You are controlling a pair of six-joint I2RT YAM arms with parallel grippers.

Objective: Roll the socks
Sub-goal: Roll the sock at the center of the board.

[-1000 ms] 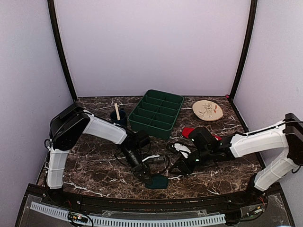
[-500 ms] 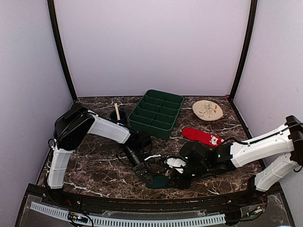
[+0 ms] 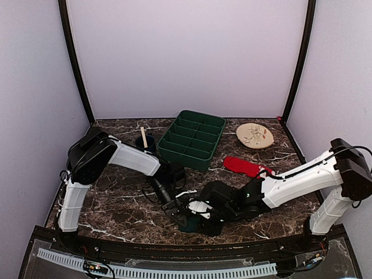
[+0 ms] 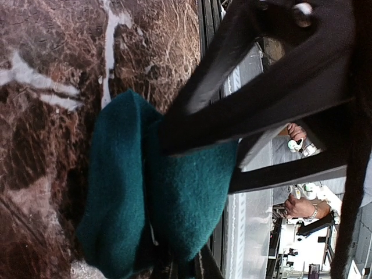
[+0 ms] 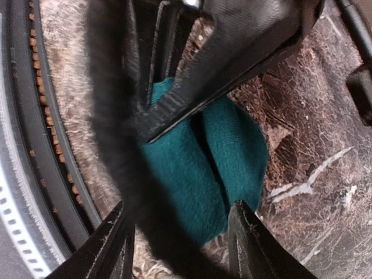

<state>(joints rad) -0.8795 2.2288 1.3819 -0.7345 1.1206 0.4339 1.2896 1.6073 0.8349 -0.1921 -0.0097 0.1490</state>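
The dark teal sock (image 3: 189, 227) lies folded near the table's front edge, seen close in the left wrist view (image 4: 122, 192) and the right wrist view (image 5: 215, 157). My left gripper (image 3: 181, 219) is shut on its edge, its fingertips pinched together on the fabric (image 4: 186, 264). My right gripper (image 3: 204, 221) is open, its two fingers (image 5: 247, 238) straddling the sock from the right side (image 5: 183, 232). The red sock (image 3: 247, 167) with a white end lies flat and alone to the right of centre.
A green compartment tray (image 3: 193, 139) stands at the back centre, with a dark cup holding a stick (image 3: 145, 143) to its left and a tan plate (image 3: 254, 135) to its right. The table's front rail (image 5: 35, 145) runs just beside the teal sock.
My right arm has swung left, away from the red sock and over to the teal sock, with its gripper open. The red sock now lies uncovered. My left gripper has stayed clamped on the teal sock.
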